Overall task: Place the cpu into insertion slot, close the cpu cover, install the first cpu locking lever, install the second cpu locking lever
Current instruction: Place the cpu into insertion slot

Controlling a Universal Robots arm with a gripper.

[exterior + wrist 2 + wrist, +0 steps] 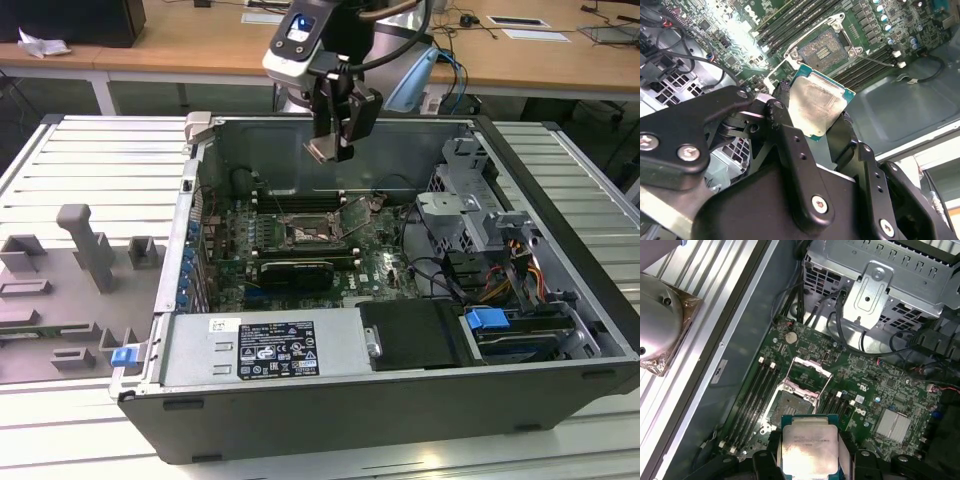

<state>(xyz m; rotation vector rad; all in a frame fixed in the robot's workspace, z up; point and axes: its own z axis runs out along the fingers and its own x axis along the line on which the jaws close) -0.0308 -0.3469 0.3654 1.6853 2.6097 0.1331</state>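
The first step is in hand, judging by how things lie; the pincer hangs in the upper middle of the exterior view, above the open computer case that stands on the ribbed grey table; its fingers are closed on two opposite edges of the cpu, which it carries in the air, touching nothing else; in the second wrist view the cpu shows its pale metal top between the black fingers.

The insertion slot lies near the centre of the exterior view, on the green motherboard, lower in the frame than the chip and well apart from it; in the first wrist view the cpu cover stands swung up from the slot, so the socket is bare and nothing is seated; cover and levers are not yet dealt with.

Seating the chip, I judge, calls for squaring its edges to the metal rim, levelling it, and a gentle straight descent; a skewed drop could harm the contacts.
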